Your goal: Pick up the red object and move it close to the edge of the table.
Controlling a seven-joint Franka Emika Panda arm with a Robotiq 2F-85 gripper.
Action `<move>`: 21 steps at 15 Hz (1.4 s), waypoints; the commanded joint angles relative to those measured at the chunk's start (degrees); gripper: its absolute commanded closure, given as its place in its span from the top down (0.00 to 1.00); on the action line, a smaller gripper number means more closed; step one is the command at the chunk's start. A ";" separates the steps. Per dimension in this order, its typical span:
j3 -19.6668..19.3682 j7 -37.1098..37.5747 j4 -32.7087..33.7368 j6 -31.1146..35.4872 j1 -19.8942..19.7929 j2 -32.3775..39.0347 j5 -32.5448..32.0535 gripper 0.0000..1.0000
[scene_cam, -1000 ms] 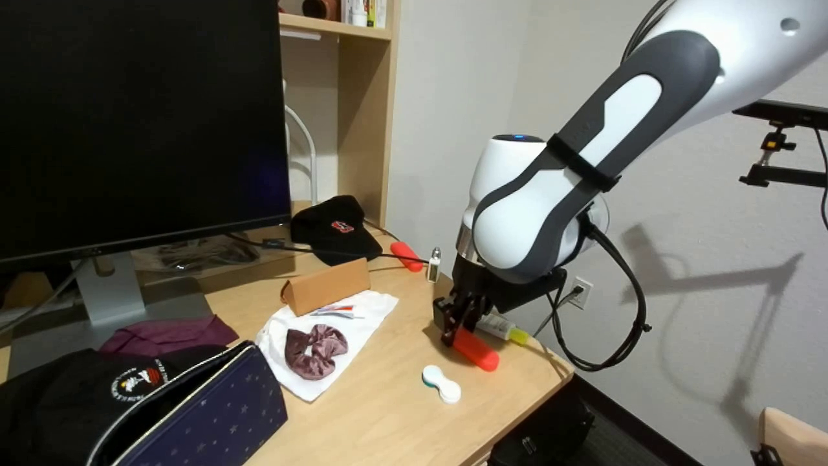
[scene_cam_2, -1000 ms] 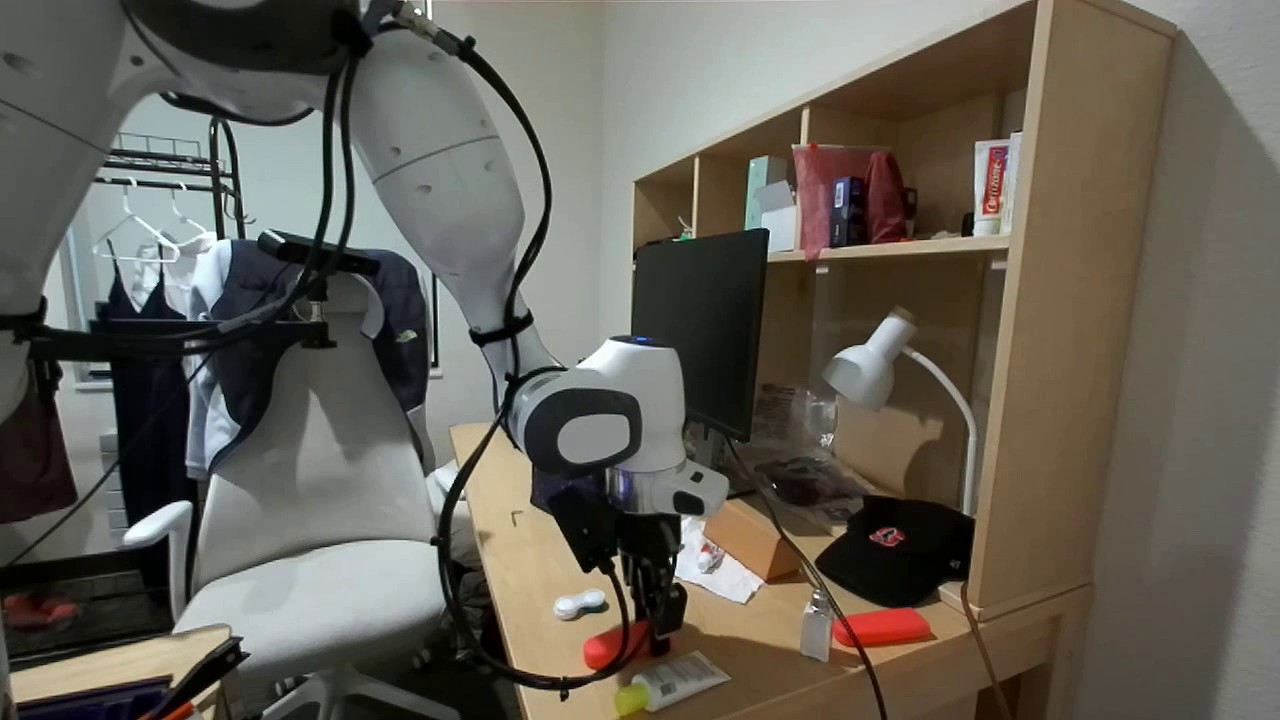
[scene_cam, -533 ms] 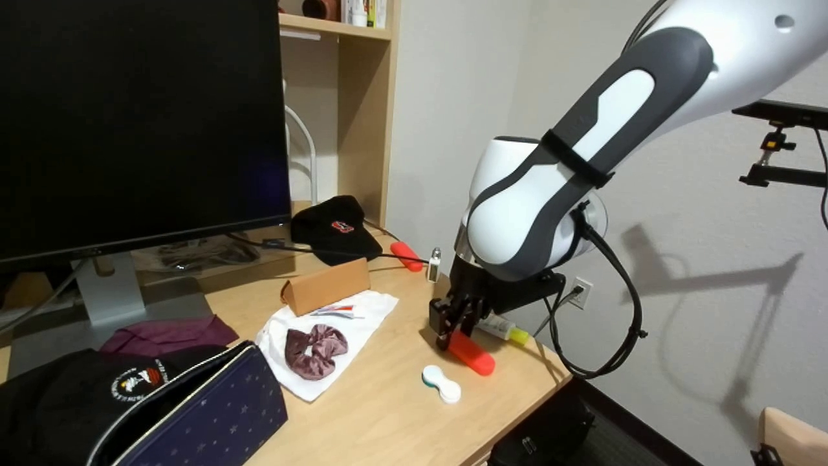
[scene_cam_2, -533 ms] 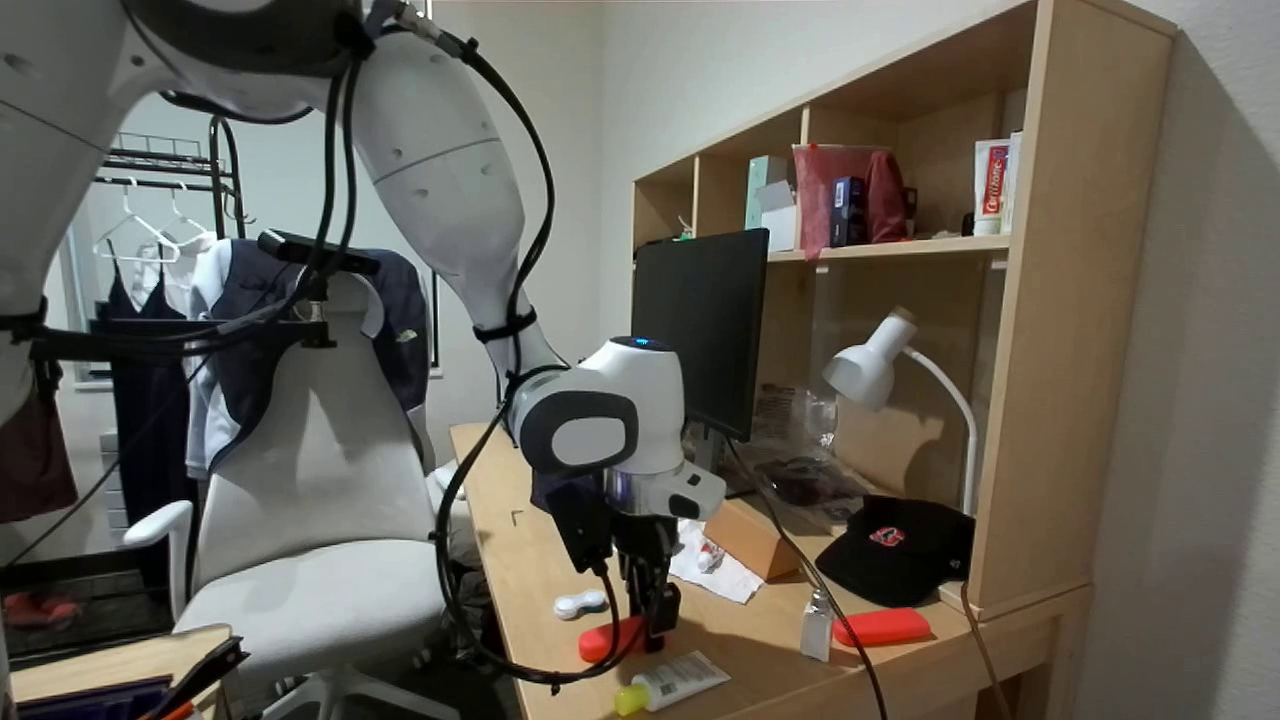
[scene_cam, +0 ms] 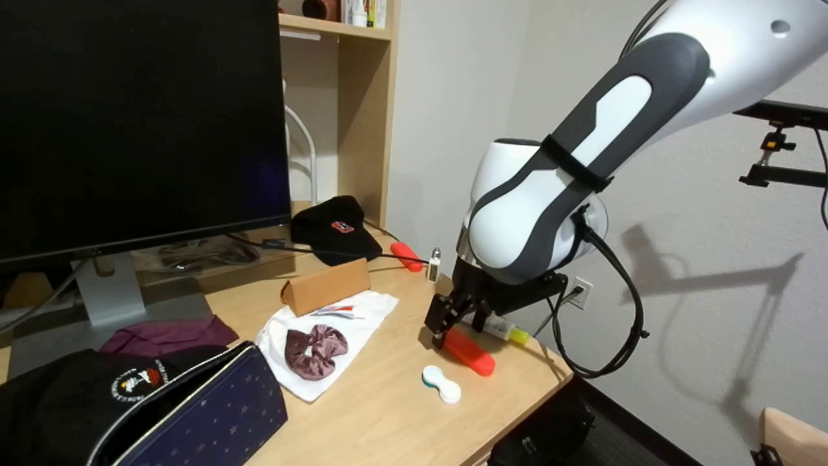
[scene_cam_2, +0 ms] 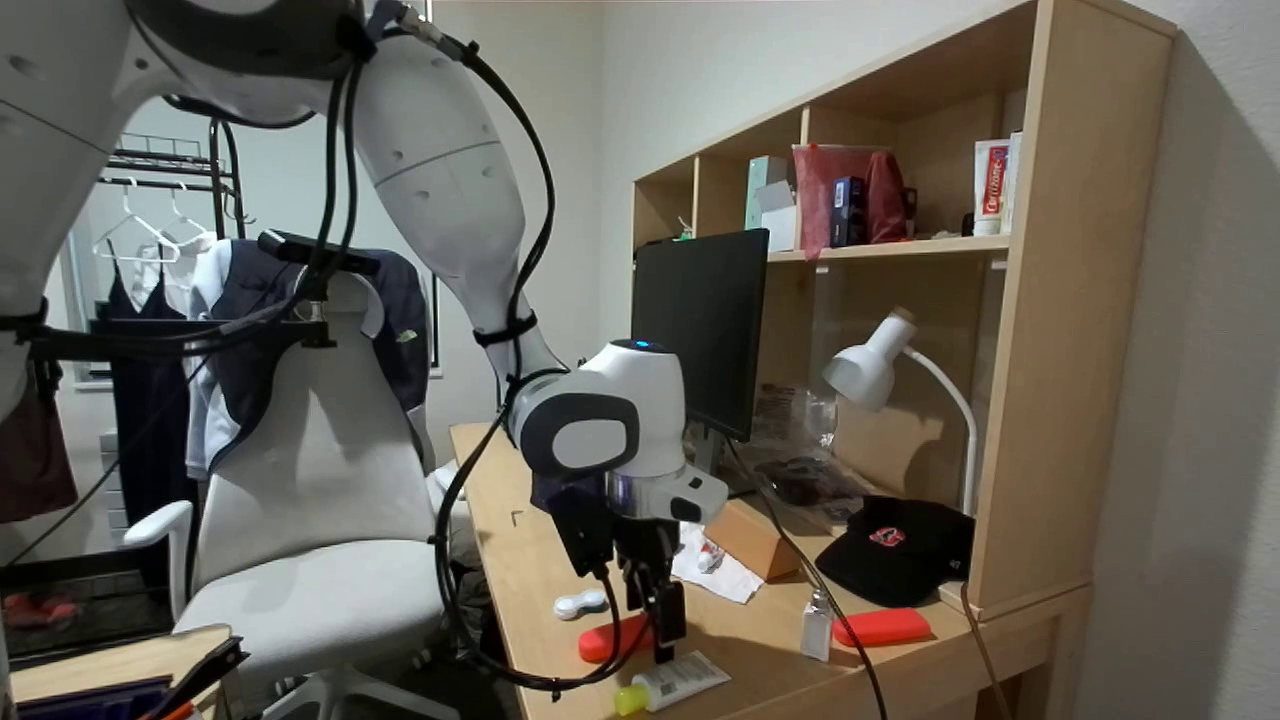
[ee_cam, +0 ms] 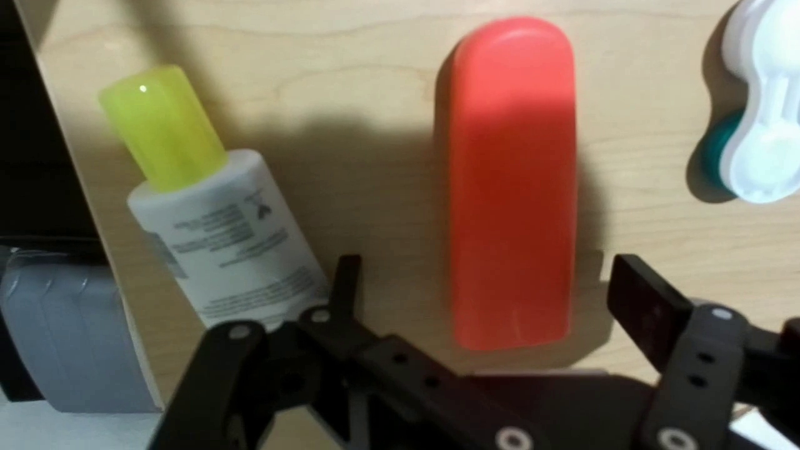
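The red object [ee_cam: 512, 187], an oblong bar with one rounded end in sight, lies flat on the light wood table [scene_cam: 375, 414]. In the wrist view my gripper [ee_cam: 486, 269] stands open, its black fingers [ee_cam: 644, 306] apart on either side of the bar's near end, with a gap on both sides. Both exterior views show the gripper [scene_cam: 458, 330] low over the end of the red object [scene_cam: 471, 353] that lies farther from the table's front edge. Part of the bar [scene_cam_2: 605, 641] is hidden by a finger and a cable in an exterior view.
A white tube with a yellow cap [ee_cam: 231, 244] lies close beside the left finger. On the right is a white lens case [ee_cam: 769, 106]. Another red piece [scene_cam_2: 885, 627] lies by a small bottle [scene_cam_2: 817, 625] and black cap [scene_cam_2: 895, 550]. The table's edge runs along the wrist view's left.
The jaws have spread from the bar's sides to wide apart, letting go of it. Earlier in this second the bar shifted slightly toward the lens case; since then it has stayed put.
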 commanded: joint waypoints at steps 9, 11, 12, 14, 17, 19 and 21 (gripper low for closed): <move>-0.81 1.50 -4.67 1.62 2.29 -9.59 -1.84 1.00; -2.47 3.75 -7.94 3.21 2.81 -14.02 -2.39 1.00; -3.97 5.81 -9.82 4.09 3.25 -16.53 -3.45 1.00; -7.25 9.64 -12.79 1.85 3.59 -21.98 -8.03 1.00; -9.07 15.45 -15.69 -2.72 1.38 -29.54 -16.05 1.00; -8.16 18.56 -16.31 -5.54 -1.06 -33.21 -20.33 1.00; -6.25 21.36 -15.78 -9.05 -3.60 -35.56 -24.44 1.00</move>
